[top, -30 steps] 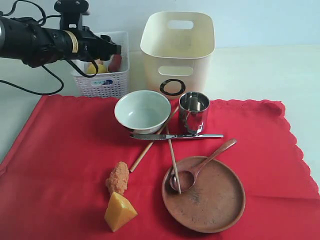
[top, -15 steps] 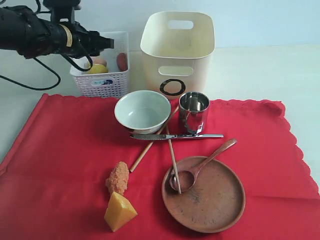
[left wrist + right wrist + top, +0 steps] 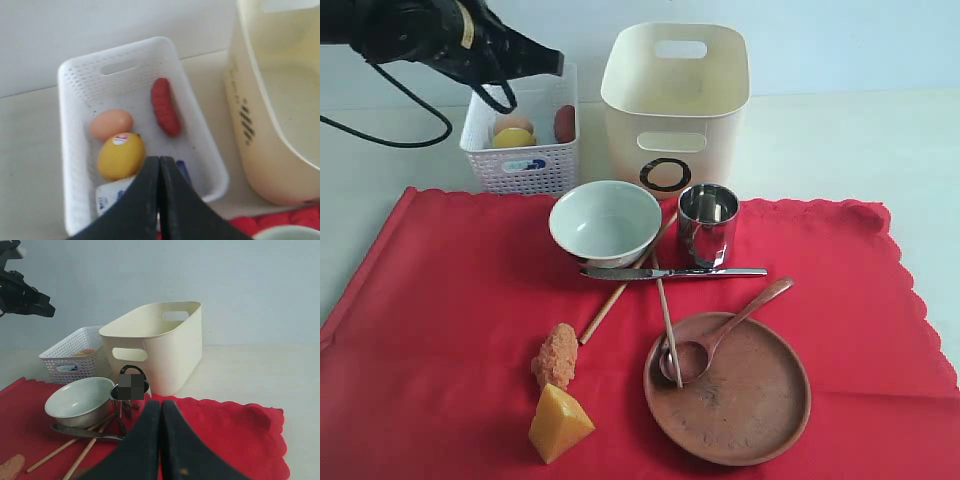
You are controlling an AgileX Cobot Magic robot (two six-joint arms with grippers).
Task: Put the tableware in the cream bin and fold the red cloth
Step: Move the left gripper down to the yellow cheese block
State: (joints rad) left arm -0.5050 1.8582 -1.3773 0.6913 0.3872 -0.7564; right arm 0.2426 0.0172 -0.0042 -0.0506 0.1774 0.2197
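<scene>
as left pincer (image 3: 159, 161) hangs, cream bin (image 3: 272, 125) beside

You are looking at the red cloth (image 3: 440, 330) running off the lower edge of the exterior view, with the left arm (image 3: 410, 30) being cropped at the top corner. In the left wrist view, the left gripper (image 3: 159, 162) is covering most of a white-and-blue carton (image 3: 107, 197), and the cream bin (image 3: 270, 125) is being cut by the frame. In the right wrist view, a pixelated patch is masking much of the steel cup.
</scene>
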